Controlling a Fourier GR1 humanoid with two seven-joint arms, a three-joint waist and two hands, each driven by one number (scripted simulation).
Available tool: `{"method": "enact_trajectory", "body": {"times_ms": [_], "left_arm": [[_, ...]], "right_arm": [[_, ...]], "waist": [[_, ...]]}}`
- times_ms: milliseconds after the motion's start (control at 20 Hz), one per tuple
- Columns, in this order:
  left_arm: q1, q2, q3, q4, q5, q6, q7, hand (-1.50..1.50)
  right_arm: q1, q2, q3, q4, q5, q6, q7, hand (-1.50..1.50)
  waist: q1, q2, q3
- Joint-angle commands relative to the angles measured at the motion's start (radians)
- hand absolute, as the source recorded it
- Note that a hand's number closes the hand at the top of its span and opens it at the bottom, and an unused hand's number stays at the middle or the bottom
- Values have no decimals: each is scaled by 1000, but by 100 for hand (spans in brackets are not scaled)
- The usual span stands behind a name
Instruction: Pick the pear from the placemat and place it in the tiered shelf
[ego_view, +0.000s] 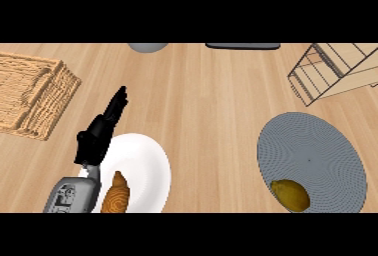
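Pear (290, 195) well right of robot hand (94, 142)

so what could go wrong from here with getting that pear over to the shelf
1. The pear lies near the placemat's near edge; being rounded, it may roll off when grasped.
2. Only the left hand shows, open above the plate with the croissant, far across from the pear; reaching over from there could knock them.
3. The tiered shelf has slim bars that the pear might catch on.

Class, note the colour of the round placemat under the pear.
The round woven placemat is blue-grey, shown best in the head view.
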Motion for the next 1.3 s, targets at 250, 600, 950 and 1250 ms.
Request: {"method": "enact_trajectory", "body": {"times_ms": [250,600,950,1250], "left_arm": [[-68,-9,2,25,2,-3,33,0],[-25,5,24,14,17,-8,25,0],[-9,14,31,26,16,-12,-8,0],[24,-7,4,18,0,-3,-27,0]], "right_arm": [[-40,-75,5,197,90,-151,51,-150],[-56,-64,-85,186,-46,-29,25,-150],[-84,-91,-93,202,-89,108,21,-150],[-163,-161,-203,210,-198,124,109,-150]], "waist": [[3,3,1],[-14,-6,1],[-12,-5,0],[-11,-6,1]]}}
